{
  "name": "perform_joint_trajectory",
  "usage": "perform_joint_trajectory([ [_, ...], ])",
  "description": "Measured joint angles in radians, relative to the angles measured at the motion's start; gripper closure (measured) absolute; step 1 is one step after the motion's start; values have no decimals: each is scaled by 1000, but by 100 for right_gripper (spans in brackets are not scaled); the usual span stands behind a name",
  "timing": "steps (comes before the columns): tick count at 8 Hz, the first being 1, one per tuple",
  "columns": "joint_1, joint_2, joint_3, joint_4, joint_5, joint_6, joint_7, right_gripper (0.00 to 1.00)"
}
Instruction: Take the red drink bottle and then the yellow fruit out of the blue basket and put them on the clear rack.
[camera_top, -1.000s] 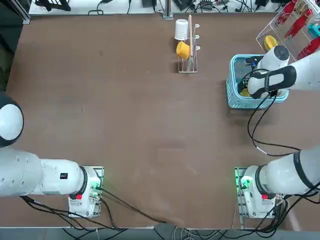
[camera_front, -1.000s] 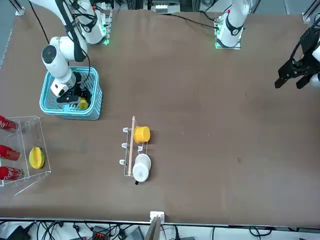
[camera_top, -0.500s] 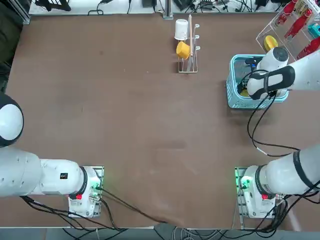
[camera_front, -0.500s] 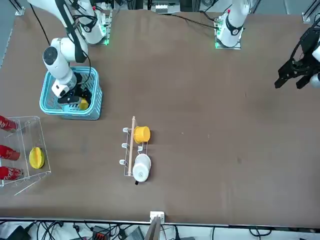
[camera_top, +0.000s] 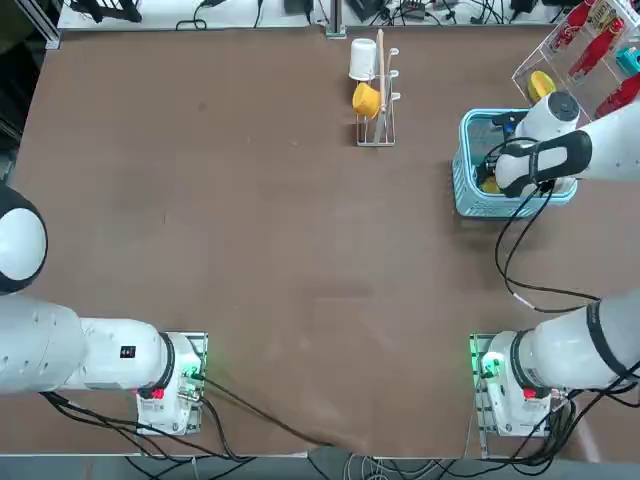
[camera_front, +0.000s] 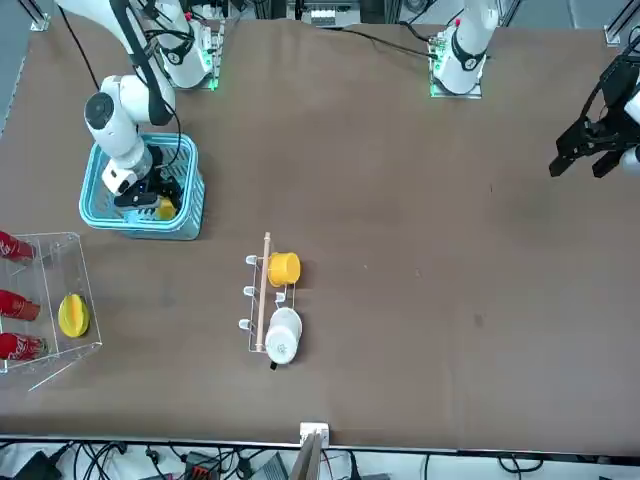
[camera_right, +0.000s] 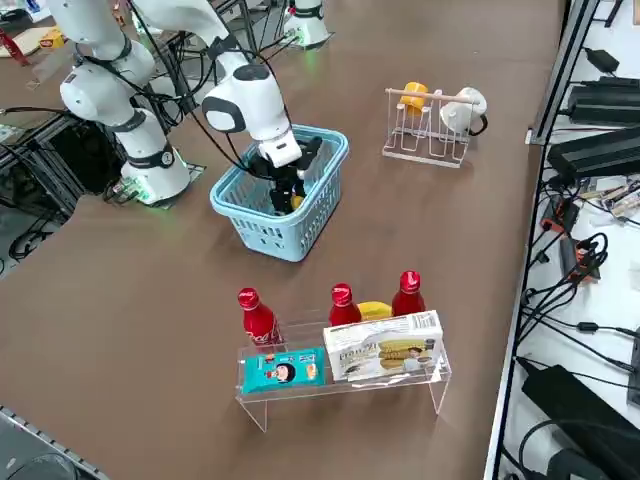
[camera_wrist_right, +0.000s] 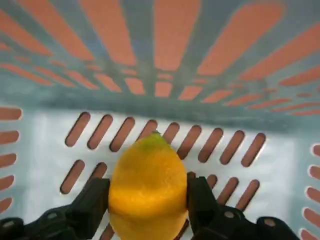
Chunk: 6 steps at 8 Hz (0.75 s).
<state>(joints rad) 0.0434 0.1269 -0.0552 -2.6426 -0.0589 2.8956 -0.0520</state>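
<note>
The blue basket (camera_top: 460, 172) (camera_right: 262, 235) stands at the right side of the table, and my right gripper (camera_wrist_right: 147, 194) (camera_front: 150, 200) reaches down inside it. Its two fingers (camera_wrist_right: 92, 200) press on both sides of the small yellow fruit (camera_wrist_right: 147, 187) (camera_front: 165, 208), which rests on the basket's slotted floor (camera_wrist_right: 165, 30). The clear rack (camera_right: 345, 385) (camera_top: 590, 50) stands just beyond the basket. Three red drink bottles (camera_right: 343, 305) stand upright on it. No red bottle shows in the basket.
A larger yellow fruit (camera_right: 375, 311), a blue packet (camera_right: 283, 371) and a printed box (camera_right: 383, 346) also sit on the rack. A peg stand (camera_top: 377, 100) with a yellow cup (camera_top: 366, 99) and a white cup (camera_top: 362, 58) stands at the table's far middle.
The fingers have closed in on the yellow fruit inside the basket. The arm has hardly moved.
</note>
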Motion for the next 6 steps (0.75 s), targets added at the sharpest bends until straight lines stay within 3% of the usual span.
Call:
perform_joint_trajectory([
  [1,0,-22,-2,12,0,-43,0,13],
  [3,0,-115,-3,66,0,-242,0,13],
  [6,-2,-230,-4,256,-1,-653,0,13],
])
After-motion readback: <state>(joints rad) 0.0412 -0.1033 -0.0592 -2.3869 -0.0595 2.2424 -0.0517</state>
